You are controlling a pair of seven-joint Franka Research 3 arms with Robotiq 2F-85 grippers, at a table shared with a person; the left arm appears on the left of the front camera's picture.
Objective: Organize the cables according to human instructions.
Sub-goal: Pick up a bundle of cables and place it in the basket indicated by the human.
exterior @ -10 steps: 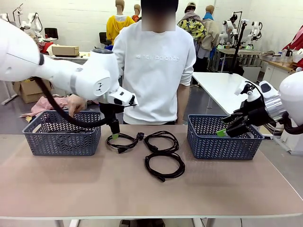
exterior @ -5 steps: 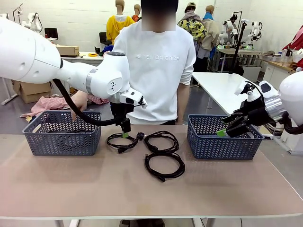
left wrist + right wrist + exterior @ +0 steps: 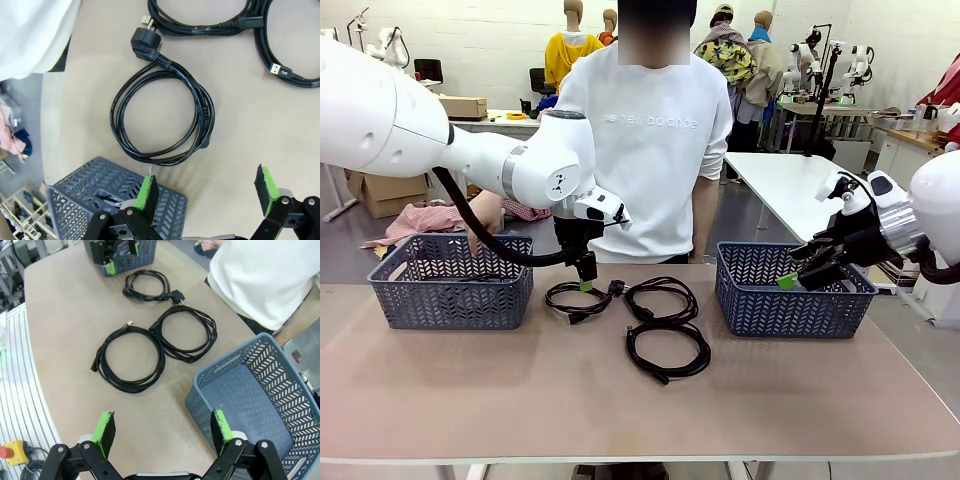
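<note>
On the smooth tan table (image 3: 470,400), three thin black cables (image 3: 665,323) lie round-coiled; left gripper (image 3: 206,189) and right gripper (image 3: 163,426) gape empty.

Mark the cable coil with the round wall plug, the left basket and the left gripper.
wall-plug cable (image 3: 204,111): left wrist view, on the right side of its loop.
left basket (image 3: 450,297): front view, on its front wall.
left gripper (image 3: 206,185): left wrist view, midway between its open fingertips.

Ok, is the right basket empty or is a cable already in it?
Empty as far as shows: the right wrist view looks into the right basket, and its visible floor is bare.
</note>
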